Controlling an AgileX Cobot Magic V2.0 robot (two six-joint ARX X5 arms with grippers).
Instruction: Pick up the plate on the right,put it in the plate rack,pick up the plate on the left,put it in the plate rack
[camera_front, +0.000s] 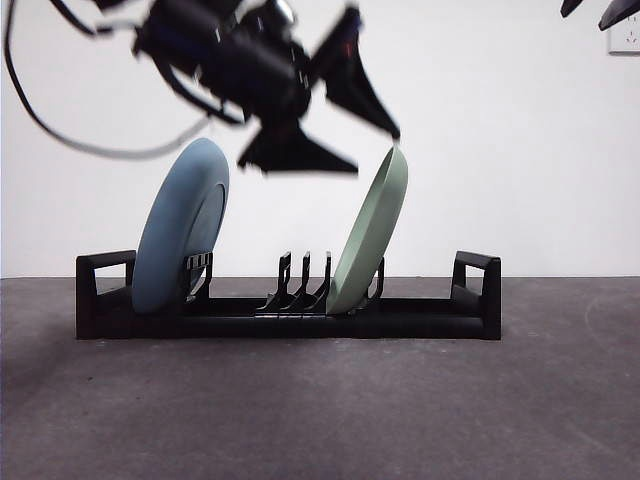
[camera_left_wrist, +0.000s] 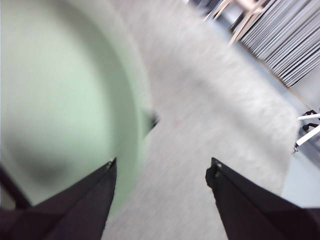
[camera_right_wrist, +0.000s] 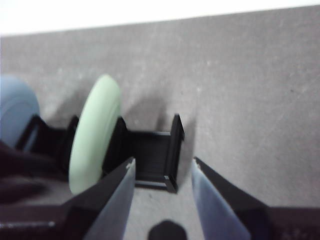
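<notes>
Starting at the left end of the plate rack (camera_front: 288, 318), the blue plate (camera_front: 180, 228) stands on edge in its slot, tipped a little, just inside the squared loop handle. Moving along, a few bare prongs sit mid-rack, and above them hangs the left claw (camera_front: 330, 120), big and blurred, its jaws spread wide with nothing between them. One jaw tip is right at the top rim of the green plate (camera_front: 372, 235); whether it touches I can't tell. The green plate leans in a slot right of centre, its foot down among the prongs.

From the left wrist the green plate (camera_left_wrist: 65, 100) fills the near side, with the left claw (camera_left_wrist: 162, 172) gaping and grey worktop (camera_left_wrist: 215, 110) beyond.

So both plates look racked, and the step in hand reads as the release. Done well, that means lifting straight up and clear, jaws kept apart, so nothing nudges that leaning rim.

Far right, the right claw (camera_right_wrist: 162, 167) waits high, jaws apart and empty, looking down on the rack's end handle.
</notes>
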